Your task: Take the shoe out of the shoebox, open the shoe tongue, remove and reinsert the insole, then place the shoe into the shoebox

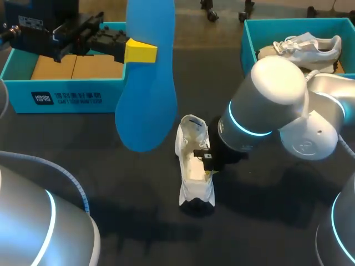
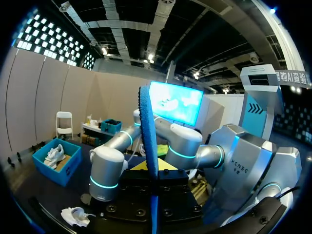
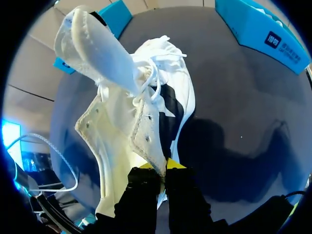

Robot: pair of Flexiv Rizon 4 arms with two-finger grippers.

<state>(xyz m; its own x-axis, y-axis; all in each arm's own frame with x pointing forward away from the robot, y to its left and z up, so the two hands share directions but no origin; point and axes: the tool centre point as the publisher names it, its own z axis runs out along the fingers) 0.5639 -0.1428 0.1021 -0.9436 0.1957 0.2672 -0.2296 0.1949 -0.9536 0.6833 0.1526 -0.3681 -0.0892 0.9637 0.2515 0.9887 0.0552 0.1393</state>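
Left gripper [image 1: 141, 51] pinched the blue insole [image 1: 147, 94] aloft toward the tabletop's [image 1: 266, 221] far edge. Right gripper [image 3: 157, 168] clamped the white shoe [image 1: 194, 166] by its side wall mid-tabletop, tongue [image 3: 92, 48] flipped open.

Left pincer [image 1: 144, 51] holding blue insole [image 1: 147, 111] aloft, right pincer [image 1: 207, 160] at white shoe [image 1: 192, 177] side

head view: even overhead light, medium bright, the dark table [image 1: 266, 233] soaks it up. soft wide shadows lie by the shoe [image 1: 195, 166] and beside the right arm [image 1: 266, 100]. the arm's cyan ring glows, mild sheen on its shell. insole [image 1: 147, 83] close to lens, soft-edged. left wrist view: dim, ceiling lamps [image 2: 105, 50] are small glare spots. right wrist view: shoe brightly lit, tongue nearly washed out, heavy shadow on table beside it, edges bend.
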